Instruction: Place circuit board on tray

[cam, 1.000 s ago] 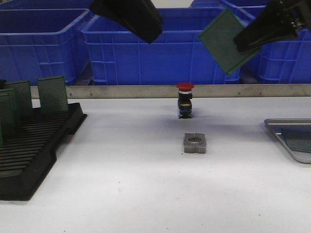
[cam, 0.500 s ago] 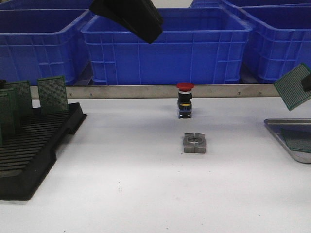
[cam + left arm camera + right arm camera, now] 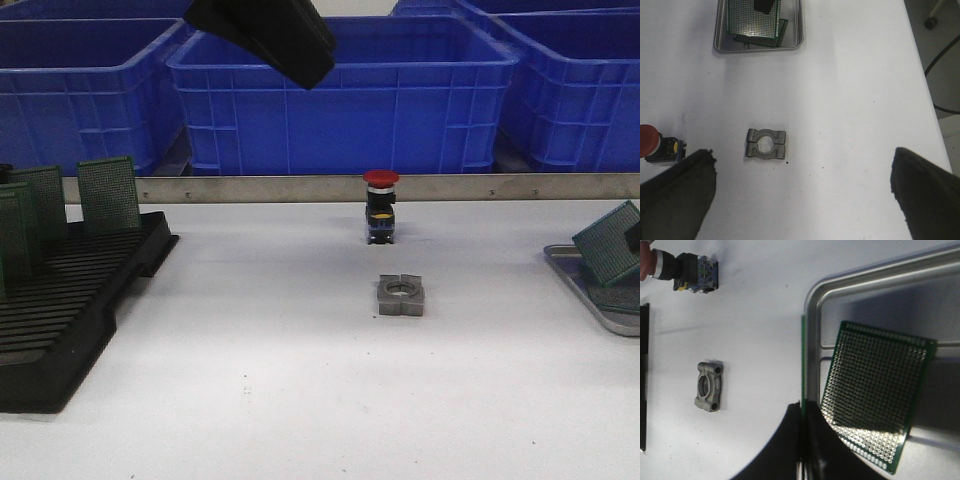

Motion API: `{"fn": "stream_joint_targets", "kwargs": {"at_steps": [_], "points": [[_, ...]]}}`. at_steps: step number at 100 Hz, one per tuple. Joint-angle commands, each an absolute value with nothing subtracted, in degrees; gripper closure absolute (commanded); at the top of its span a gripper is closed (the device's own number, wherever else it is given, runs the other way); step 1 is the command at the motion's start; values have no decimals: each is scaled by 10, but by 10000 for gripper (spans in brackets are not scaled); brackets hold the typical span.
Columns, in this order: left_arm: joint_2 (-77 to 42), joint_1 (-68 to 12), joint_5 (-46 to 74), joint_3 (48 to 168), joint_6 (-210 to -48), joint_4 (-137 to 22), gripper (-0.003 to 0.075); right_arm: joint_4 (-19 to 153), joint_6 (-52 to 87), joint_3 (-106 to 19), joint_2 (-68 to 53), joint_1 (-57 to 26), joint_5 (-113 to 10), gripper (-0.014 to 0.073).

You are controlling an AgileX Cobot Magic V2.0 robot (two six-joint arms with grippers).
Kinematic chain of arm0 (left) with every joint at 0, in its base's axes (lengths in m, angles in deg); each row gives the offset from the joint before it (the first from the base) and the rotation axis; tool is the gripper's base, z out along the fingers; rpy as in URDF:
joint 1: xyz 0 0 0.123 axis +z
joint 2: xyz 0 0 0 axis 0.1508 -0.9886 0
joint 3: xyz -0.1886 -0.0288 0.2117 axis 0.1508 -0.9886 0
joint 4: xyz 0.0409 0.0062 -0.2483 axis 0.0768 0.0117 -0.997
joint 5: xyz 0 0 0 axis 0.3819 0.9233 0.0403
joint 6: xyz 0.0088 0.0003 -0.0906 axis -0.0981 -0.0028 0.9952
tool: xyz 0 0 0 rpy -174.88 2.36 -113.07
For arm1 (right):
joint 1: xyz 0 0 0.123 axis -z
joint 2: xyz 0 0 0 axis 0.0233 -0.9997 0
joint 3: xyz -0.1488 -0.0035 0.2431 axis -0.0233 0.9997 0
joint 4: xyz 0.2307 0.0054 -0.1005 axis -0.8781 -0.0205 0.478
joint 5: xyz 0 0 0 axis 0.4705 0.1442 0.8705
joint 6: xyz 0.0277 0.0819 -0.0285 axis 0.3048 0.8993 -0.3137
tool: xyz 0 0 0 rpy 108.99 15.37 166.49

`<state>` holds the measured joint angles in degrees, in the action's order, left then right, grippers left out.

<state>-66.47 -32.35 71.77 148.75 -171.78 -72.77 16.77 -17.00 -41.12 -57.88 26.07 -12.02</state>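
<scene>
R gripper point(image 3: 802, 440) has dropped from above the bins to the table's right edge, clamped on a green perfboard point(image 3: 607, 255) held tilted over the tray point(image 3: 575, 272), another board point(image 3: 877, 400) lying inside. Step: lowering. Next: flatten, release. L gripper point(image 3: 800, 190) wide, idle.

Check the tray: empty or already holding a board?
Not empty. One green circuit board lies flat in the tray; the right gripper holds another board tilted over it.
</scene>
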Motion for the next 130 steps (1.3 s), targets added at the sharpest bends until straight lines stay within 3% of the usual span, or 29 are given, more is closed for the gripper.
{"fn": "stream_joint_targets", "kwargs": {"at_steps": [1,42,89,130], "points": [[-634,-329,742,1501,-1711,-765,60,156,-168,-426,-555,264,-109,661],[-634,-329,742,1501,-1706,-765,60,169,-152,-426,-555,264,-118,624],[-634,-329,742,1501,-1706,-765,60,169,-150,-426,-555,264,-133,47],[-634,-329,736,1501,-1706,-765,60,172,-150,-426,-553,264,-141,31]]}}
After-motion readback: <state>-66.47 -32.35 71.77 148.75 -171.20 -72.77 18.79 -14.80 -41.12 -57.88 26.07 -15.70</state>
